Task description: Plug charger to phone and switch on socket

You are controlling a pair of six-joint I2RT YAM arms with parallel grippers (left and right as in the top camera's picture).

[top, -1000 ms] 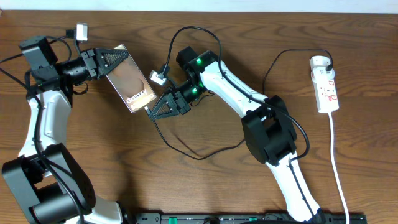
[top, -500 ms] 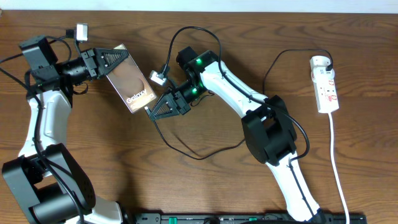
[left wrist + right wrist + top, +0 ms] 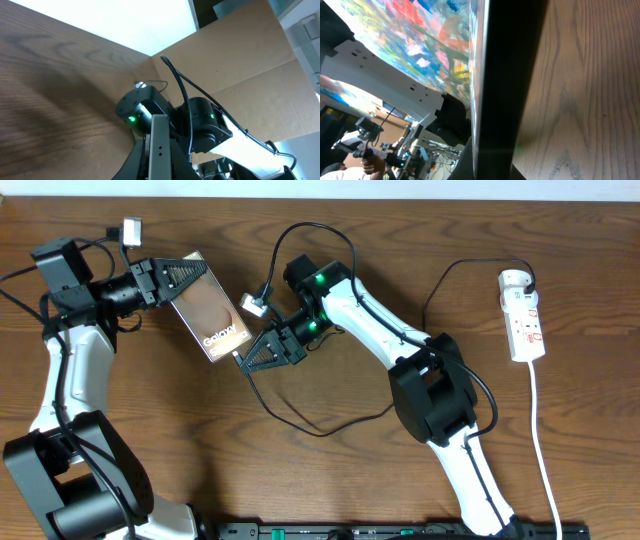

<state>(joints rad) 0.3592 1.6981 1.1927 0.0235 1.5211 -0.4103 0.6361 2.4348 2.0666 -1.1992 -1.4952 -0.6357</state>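
1. While the phone (image 3: 208,308) is held up off it, the table (image 3: 150,410) spreads out on every side, brown wood with a long streaky grain and a dull finish.
2. Beyond the phone's far end, a pale strip lines the table's back edge. The left wrist view shows a plain white panel (image 3: 240,60) standing there.
3. Bare wood lies open below the phone and between it and the socket (image 3: 525,320), crossed only by cable and the right arm.
4. The charger (image 3: 300,425) is thin, black and limp. It loops on the wood to the phone's lower right and arcs away to a white plug seated in the socket's far end.
5. The socket, a narrow white plastic strip with red markings, lies flat well to the phone's right, its white cord trailing toward the near edge.
6. The phone is a smooth bronze slab with white lettering, lying on a slant.
7. The left gripper (image 3: 185,280) is clamped across the phone's upper end.
8. The right gripper (image 3: 246,360) has its dark fingers drawn to a point at the phone's lower end, pinching the charger's end. The tip itself is hidden.
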